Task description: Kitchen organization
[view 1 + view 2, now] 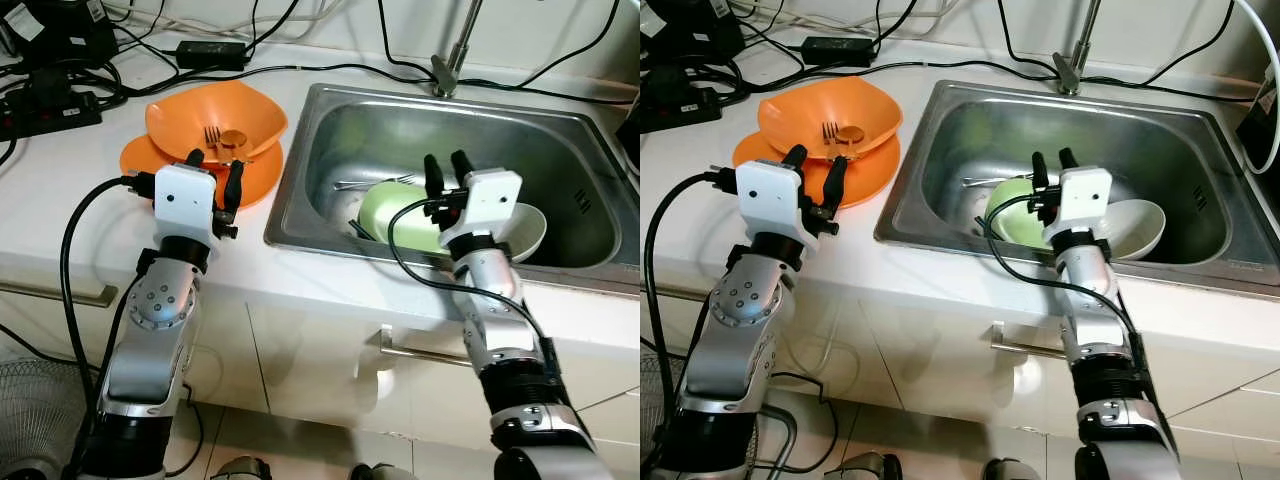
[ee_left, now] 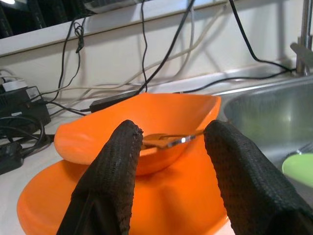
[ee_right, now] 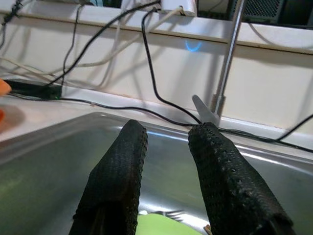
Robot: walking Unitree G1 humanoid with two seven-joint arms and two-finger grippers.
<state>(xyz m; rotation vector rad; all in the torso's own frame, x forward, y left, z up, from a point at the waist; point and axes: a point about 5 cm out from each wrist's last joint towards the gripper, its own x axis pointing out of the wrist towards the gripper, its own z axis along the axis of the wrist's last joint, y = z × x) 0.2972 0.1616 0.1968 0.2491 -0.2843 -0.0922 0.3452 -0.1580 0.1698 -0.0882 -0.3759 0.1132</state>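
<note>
The right gripper [image 1: 448,163] hovers empty, fingers apart, over the pale green plastic plate [image 1: 395,212] in the stainless steel sink [image 1: 320,125]; the left gripper [image 1: 214,165], also spread, faces the orange bowl [image 1: 215,115] on the white counter [image 1: 60,190]; a shallow pinch could let the plate slip.

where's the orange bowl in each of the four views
Left eye view: orange bowl upper left, on the orange plate, beyond the left hand.
Right eye view: upper left too.
Left wrist view: centre, just past the fingertips.
Right wrist view: I can't make it out.
Shared landmark: the sink beside it.
</note>
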